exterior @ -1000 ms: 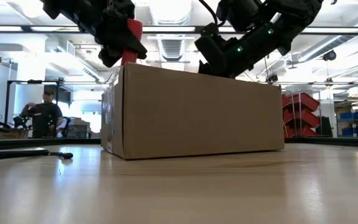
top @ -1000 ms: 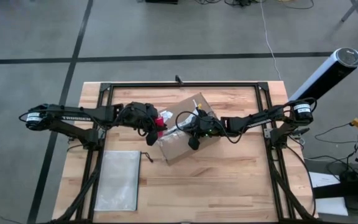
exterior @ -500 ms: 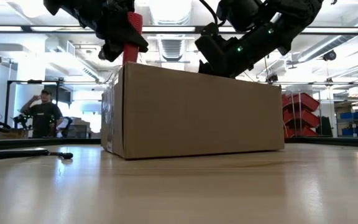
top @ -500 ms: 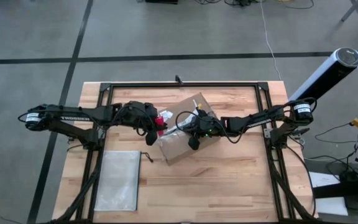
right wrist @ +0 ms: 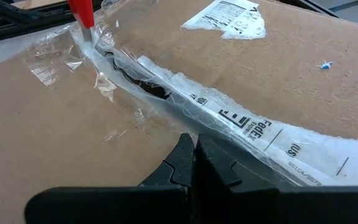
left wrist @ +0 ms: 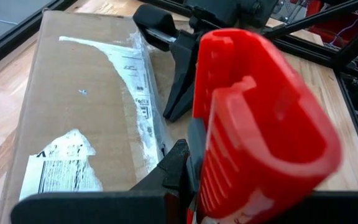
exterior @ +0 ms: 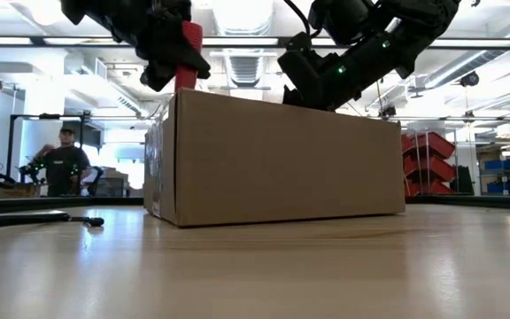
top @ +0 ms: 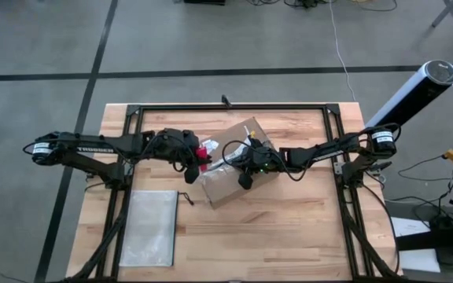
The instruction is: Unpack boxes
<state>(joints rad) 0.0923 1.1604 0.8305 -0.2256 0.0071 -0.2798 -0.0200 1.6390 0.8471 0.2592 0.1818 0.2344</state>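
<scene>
The brown cardboard box (top: 230, 163) stands on the table's middle, with torn clear tape and a white label (left wrist: 61, 168) on top. It also shows in the low view (exterior: 273, 159). My left gripper (top: 194, 159) is at the box's left end, shut on a red utility knife (exterior: 187, 55). The knife's blade (right wrist: 90, 34) meets the taped seam (right wrist: 166, 93), which has a dark slit (right wrist: 135, 79). My right gripper (top: 245, 174) is shut on top of the box. My left gripper pinches the knife's red handle (left wrist: 229, 155) between its two fingers, coming from the table's left. The knife stands nearly upright, its lower end (exterior: 184, 86) at the box's top left edge. My right gripper's shut fingers (right wrist: 194, 163) press down on the box's top panel (right wrist: 104, 143) beside the seam, slanting down from the table's right.
A flat translucent zip pouch (top: 149, 228) lies on the table's near left. A small black object (top: 185, 197) lies between it and the box. A black frame (top: 234, 108) rims the table. A person (exterior: 60, 164) stands in the room behind.
My left gripper has moved slightly up with the knife at the box's left end. The box and my right gripper have kept still.
</scene>
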